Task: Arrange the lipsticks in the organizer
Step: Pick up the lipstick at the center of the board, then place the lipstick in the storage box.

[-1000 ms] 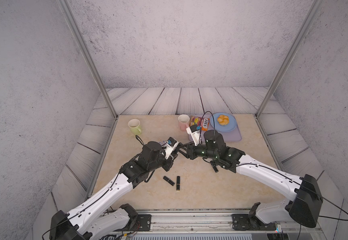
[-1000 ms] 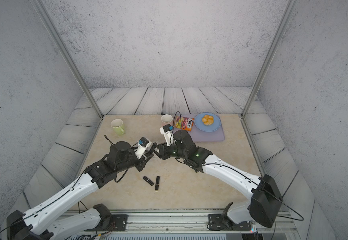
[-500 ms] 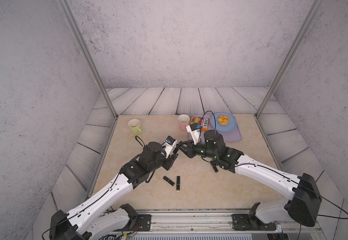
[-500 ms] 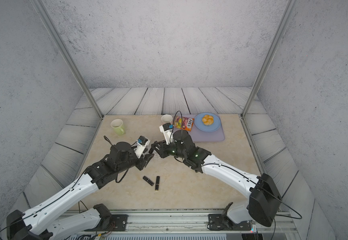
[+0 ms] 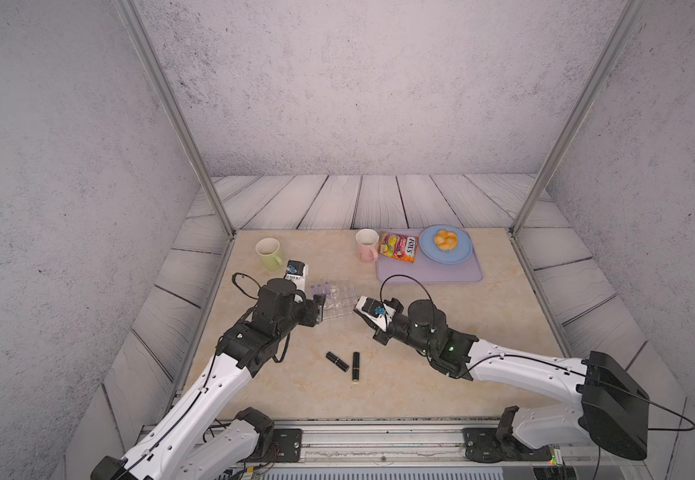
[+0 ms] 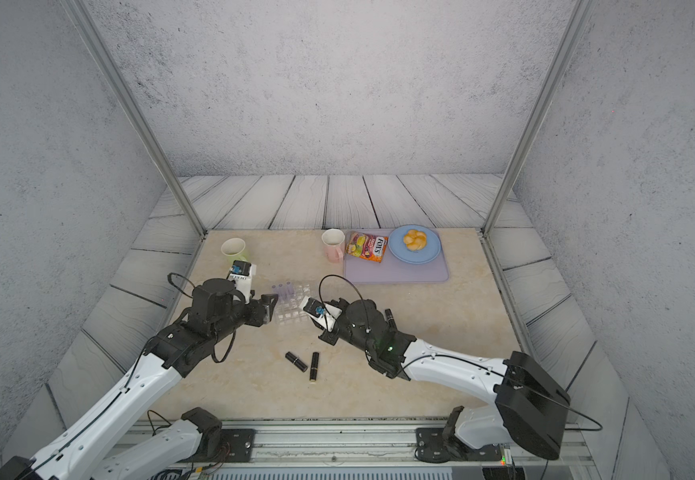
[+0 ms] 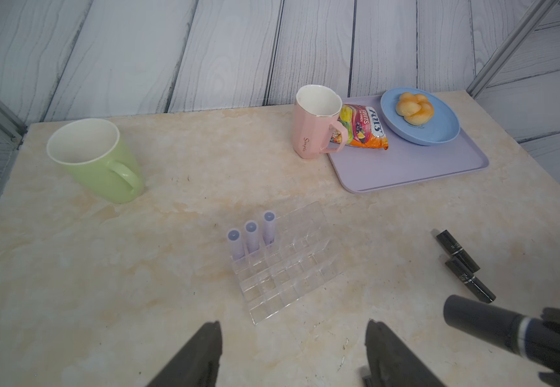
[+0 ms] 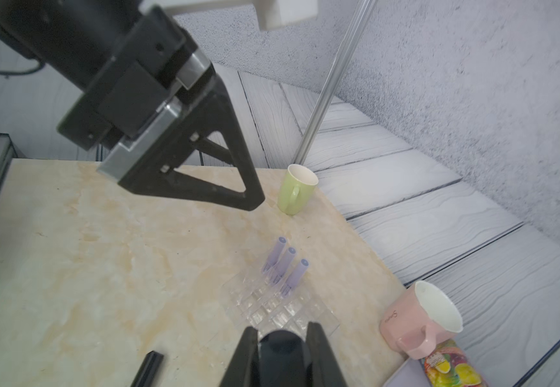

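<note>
Right pincer (image 8: pixel 283 330): clenched on black lipstick (image 8: pixel 282 355), likely for slotting. Left pincer (image 7: pixel 293 326): released, empty. Organizer (image 5: pixel 339 299): loose lipsticks (image 5: pixel 337 360) at its 6 o'clock.

Three lipsticks (image 7: pixel 251 236) upright in organizer (image 7: pixel 292 279)

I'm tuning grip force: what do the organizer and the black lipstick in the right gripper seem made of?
The organizer looks like clear rigid plastic, probably acrylic: the tabletop shows through its walls. The black lipstick in the right gripper looks smooth with a soft sheen and a pale band: plastic or coated metal, unclear which.
</note>
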Motion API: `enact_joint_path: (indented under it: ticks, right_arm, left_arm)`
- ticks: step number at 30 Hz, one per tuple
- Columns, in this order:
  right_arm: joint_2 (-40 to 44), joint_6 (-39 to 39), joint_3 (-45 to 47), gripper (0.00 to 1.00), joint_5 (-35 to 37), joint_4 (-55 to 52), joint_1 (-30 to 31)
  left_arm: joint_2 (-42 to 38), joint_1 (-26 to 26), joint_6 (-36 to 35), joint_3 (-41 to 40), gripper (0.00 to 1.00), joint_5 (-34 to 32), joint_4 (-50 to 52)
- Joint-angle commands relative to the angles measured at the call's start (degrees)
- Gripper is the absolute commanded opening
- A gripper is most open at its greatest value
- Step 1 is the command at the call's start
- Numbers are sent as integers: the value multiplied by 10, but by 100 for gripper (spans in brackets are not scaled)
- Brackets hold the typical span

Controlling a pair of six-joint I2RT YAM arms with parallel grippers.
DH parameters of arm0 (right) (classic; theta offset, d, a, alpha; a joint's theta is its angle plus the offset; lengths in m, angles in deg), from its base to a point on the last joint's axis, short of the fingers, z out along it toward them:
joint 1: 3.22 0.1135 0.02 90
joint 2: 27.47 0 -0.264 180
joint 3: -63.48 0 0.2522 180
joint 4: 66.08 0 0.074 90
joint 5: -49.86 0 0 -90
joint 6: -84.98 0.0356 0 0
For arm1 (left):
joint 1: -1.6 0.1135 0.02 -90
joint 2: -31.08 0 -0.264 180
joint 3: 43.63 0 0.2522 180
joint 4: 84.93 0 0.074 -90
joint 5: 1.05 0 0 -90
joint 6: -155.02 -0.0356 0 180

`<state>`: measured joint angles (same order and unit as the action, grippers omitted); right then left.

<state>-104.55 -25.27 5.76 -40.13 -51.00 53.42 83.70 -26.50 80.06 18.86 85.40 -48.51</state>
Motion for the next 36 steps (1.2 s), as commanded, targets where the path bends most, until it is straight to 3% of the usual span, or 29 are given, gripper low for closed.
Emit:
enact_joint_path:
  ticks: [1, 4, 7, 13, 16, 25, 36]
  right_arm:
    - [-18, -55, 1, 0, 12, 65, 4]
    - [-37, -45, -7, 0, 24, 65, 4]
    - [-93, 6, -49, 0, 99, 53, -3]
    - [-216, 204, -172, 0, 115, 39, -60]
    - [-266, 256, -222, 0, 106, 12, -66]
    - [-352, 321, -301, 0, 94, -32, -62]
    - [-402, 340, -333, 0, 87, -44, -57]
  left_arm:
    - [2, 11, 26, 17, 73, -18, 5]
    - [3, 14, 36, 16, 73, -21, 2]
    - [8, 16, 43, 14, 73, -50, -1]
    - [41, 21, 71, 21, 73, -141, -6]
    - [50, 22, 81, 16, 73, -160, -11]
    - [48, 25, 100, 9, 73, -153, -15]
    - [45, 25, 103, 4, 73, -136, -25]
